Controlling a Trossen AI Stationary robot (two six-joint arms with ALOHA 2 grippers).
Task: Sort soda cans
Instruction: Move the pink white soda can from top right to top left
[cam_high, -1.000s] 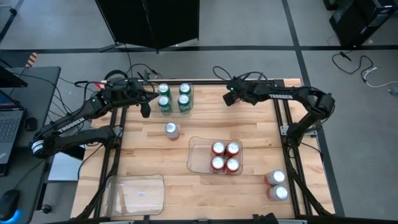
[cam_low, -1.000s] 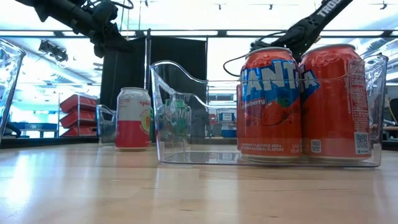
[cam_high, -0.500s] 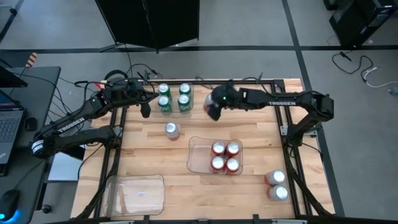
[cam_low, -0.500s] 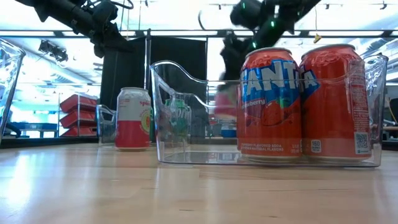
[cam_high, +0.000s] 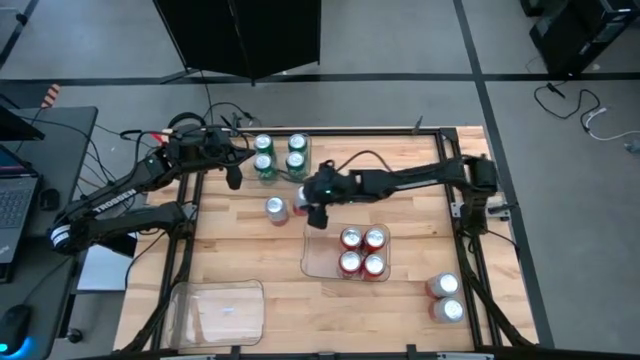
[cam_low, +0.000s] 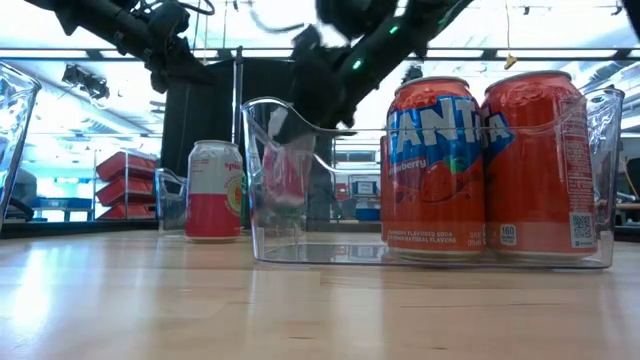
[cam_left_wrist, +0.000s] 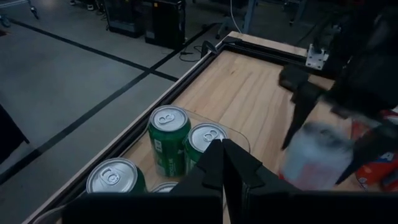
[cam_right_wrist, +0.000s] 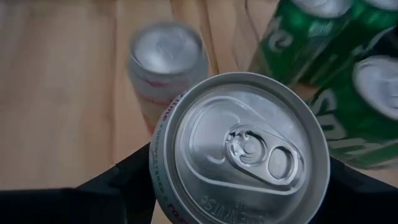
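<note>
From above: right gripper (cam_high: 312, 200) stretched far across the table, clamped on a white can (cam_high: 299, 207) with a red band. Tilted, it seems, long axis not straight up and down. Just beside it, toward the left arm's side, a second white can (cam_high: 275, 208) standing alone on the wood, the two close but apart. Farther back, green cans (cam_high: 280, 157) grouped together. Nearer the front, red cans (cam_high: 362, 251) filling one end of a clear tray (cam_high: 312, 255). Well off at the right front corner, two more white cans (cam_high: 443, 287). Left gripper (cam_high: 233, 176) closed on nothing, parked beside the green cans.

From table height: held can (cam_low: 285, 172) blurred behind the tray wall, bottom apparently clear of the wood. Standing white can (cam_low: 213, 190) off to one side of it, on the table.

From the right wrist: silver top of the held can (cam_right_wrist: 239, 149) filling the gap between the dark fingers (cam_right_wrist: 118, 180), gripped around the body. Beyond it, the standing white can (cam_right_wrist: 166, 56); to the other side, the green cans (cam_right_wrist: 311, 31).

From the left wrist: closed fingertips (cam_left_wrist: 224, 165) over the green cans (cam_left_wrist: 168, 134), held can (cam_left_wrist: 314, 158) a blur farther off.

Judged from this: set-down likely next, straight down beside the standing white can. Little room on that side, so a knock against it the main risk. Right arm plainly the nearer one for the job.
</note>
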